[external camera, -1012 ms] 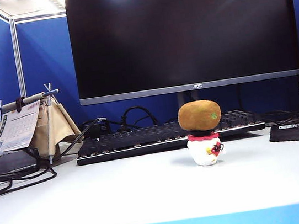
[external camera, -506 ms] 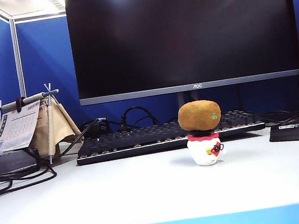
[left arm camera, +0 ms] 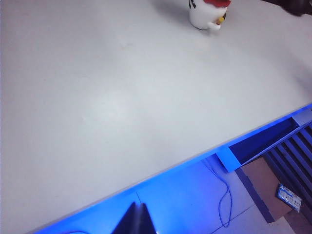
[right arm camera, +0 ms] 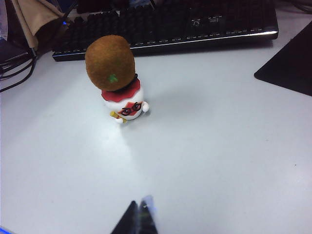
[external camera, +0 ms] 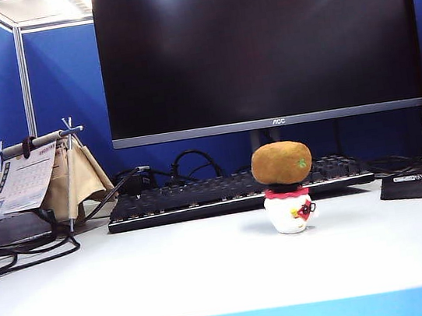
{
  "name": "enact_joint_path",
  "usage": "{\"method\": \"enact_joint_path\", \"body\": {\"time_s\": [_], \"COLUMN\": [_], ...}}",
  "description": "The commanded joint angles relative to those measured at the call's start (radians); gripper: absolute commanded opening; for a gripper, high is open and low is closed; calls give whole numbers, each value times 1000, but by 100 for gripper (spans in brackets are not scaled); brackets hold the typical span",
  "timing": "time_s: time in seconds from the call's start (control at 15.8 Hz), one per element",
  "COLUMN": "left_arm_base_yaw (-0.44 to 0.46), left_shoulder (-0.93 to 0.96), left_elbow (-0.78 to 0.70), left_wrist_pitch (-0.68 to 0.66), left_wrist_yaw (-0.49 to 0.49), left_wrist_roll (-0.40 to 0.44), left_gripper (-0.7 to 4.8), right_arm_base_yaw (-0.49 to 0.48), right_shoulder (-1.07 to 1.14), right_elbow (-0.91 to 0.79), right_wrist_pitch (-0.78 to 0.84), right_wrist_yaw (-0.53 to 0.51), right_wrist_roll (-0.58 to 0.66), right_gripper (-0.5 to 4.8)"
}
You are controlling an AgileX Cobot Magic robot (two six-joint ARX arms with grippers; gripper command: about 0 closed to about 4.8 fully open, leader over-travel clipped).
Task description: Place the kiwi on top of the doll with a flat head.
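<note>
progress: placement looks done | brown fuzzy oval kiwi [external camera: 281,163] rests on flat black top of small white red-frilled doll [external camera: 289,210], centre-right of exterior frame | left gripper [left arm camera: 137,220] fingers pressed together, empty | right gripper [right arm camera: 136,217] likewise, well apart | left: nothing evident

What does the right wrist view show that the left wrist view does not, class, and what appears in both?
Only the right wrist view shows the kiwi sitting on the doll, the keyboard, and the shut right gripper. Only the left wrist view shows the floor cable and the shut left gripper. Both show the doll on the white table.
</note>
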Motion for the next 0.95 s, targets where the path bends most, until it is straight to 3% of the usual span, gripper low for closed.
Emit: {"method": "enact_joint_path", "body": {"time_s": [0.06, 0.19, 0.95], "left_arm_base_yaw": [-1, -1, -1], "left_shoulder": [1, 1, 1], "left_elbow": [-5, -5, -4], "left_wrist_pitch": [-1, 2, 2], "left_wrist_yaw": [-13, -69, -72], "left_wrist_roll": [3, 10, 10], "left_gripper": [-5, -5, -5], "right_arm_base_yaw": [0, 0, 0], "right_shoulder": [0, 0, 0], "right_elbow": [-5, -5, -5], "right_wrist_pitch": [4, 4, 4], "right_wrist_yaw": [2, 2, 2], "right_wrist_roll": [4, 4, 4], "right_gripper": [-1, -1, -1]}}
